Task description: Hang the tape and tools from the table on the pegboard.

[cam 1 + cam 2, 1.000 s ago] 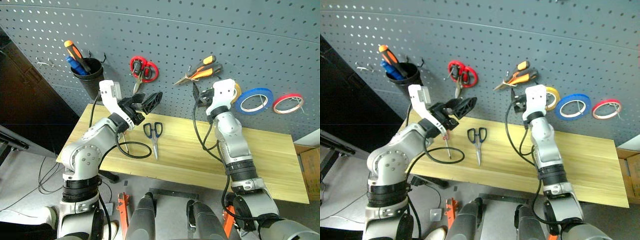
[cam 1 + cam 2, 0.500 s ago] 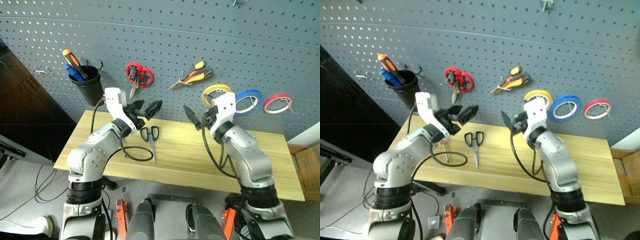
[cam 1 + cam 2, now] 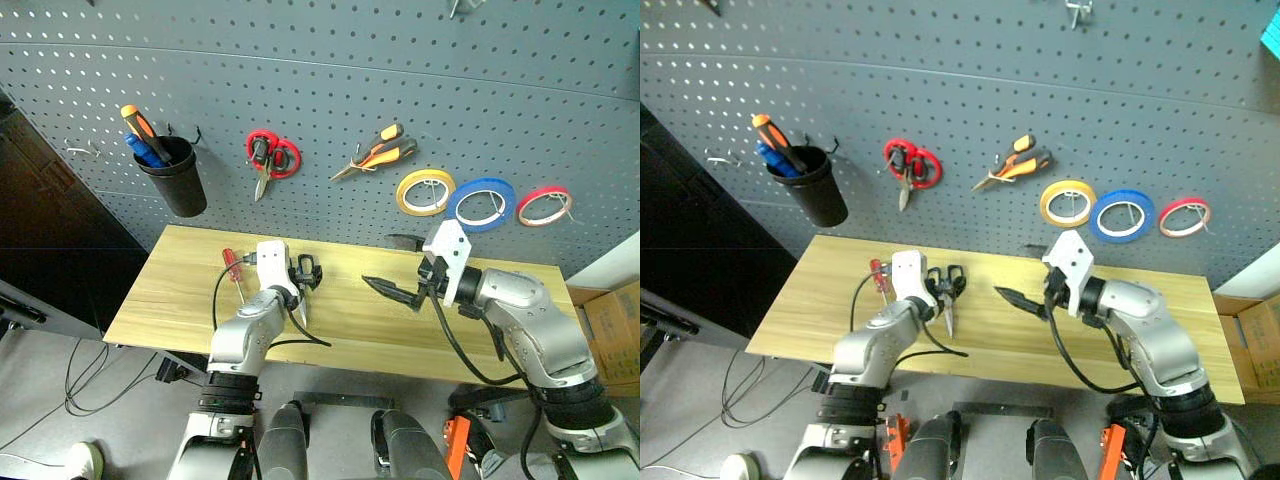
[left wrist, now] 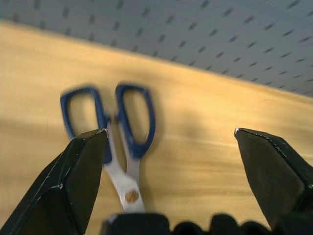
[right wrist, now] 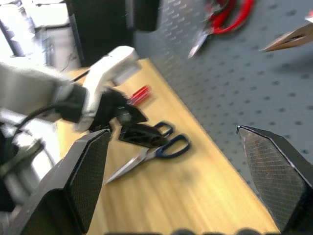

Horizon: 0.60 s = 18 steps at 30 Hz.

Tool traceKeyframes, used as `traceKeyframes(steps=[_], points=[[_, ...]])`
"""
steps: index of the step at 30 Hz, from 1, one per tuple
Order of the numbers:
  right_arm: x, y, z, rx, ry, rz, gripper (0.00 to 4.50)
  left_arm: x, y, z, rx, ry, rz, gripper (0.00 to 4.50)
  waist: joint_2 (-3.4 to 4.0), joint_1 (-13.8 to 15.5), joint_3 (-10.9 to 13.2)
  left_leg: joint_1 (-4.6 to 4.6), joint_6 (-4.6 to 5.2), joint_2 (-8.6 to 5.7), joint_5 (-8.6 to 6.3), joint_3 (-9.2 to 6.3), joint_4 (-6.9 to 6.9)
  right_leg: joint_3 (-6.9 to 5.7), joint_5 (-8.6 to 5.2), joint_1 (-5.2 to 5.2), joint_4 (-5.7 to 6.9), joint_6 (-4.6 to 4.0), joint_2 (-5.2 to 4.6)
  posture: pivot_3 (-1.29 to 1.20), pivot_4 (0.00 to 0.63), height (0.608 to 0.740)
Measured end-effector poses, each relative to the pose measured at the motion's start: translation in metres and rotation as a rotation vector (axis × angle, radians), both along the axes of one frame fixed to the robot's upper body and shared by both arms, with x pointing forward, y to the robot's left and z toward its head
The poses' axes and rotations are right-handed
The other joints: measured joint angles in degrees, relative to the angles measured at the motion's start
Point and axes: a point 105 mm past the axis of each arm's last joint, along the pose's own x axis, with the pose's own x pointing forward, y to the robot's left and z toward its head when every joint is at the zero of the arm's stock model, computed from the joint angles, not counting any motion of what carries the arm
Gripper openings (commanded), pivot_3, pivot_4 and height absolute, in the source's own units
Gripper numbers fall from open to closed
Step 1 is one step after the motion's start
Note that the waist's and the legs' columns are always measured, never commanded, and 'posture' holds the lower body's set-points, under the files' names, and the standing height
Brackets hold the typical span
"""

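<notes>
Over table (image 3: 520, 345), left gripper (image 4: 171, 147) jaws wide above scissors (image 4: 115, 132).

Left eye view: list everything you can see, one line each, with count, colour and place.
Pegboard: 1, dark grey, on the wall behind the table.
Cup: 1, black, on pegboard, far left, holding an orange-black screwdriver.
Red scissors: 1, hung right of cup.
Pliers: 1, orange-black, hung mid-board.
Tape rolls: 3, yellow, blue, red-pink, hung in a row at right.
Table: 1, pale wood.
Red screwdriver: 1, on table, left.
Blue scissors: 1, on table, at left gripper.
Left gripper: open, over the blue scissors.
Right gripper: open, above table.
</notes>
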Motion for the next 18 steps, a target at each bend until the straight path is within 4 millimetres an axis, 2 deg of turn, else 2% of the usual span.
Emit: traceKeyframes(steps=[3,8,18], points=[[-0.003,-0.003,-0.006,-0.052,-0.002,0.056,4.49,-0.005,-0.002,-0.01,-0.005,0.062,0.056,4.5,0.01,-0.18,0.02,0.01,0.0,0.0,0.0,0.0,0.01,0.02,0.0,0.01,0.01,0.01,0.01,0.01,0.214,0.74],[-0.003,-0.002,-0.015,-0.124,-0.011,0.115,4.49,-0.026,-0.002,-0.04,-0.016,0.209,0.094,4.5,-0.02,-0.83,0.19,0.01,0.0,0.01,0.0,-0.03,0.14,0.03,-0.15,0.01,0.11,-0.25,0.02,0.0,0.238,0.74],[-0.004,-0.009,-0.033,-0.202,0.007,0.178,4.49,-0.02,-0.003,-0.043,-0.001,0.256,0.13,4.5,0.04,-0.98,1.16,-0.01,0.01,0.02,-0.01,-0.03,0.48,0.06,-0.15,0.02,0.29,-0.26,0.01,-0.02,0.273,0.74]])
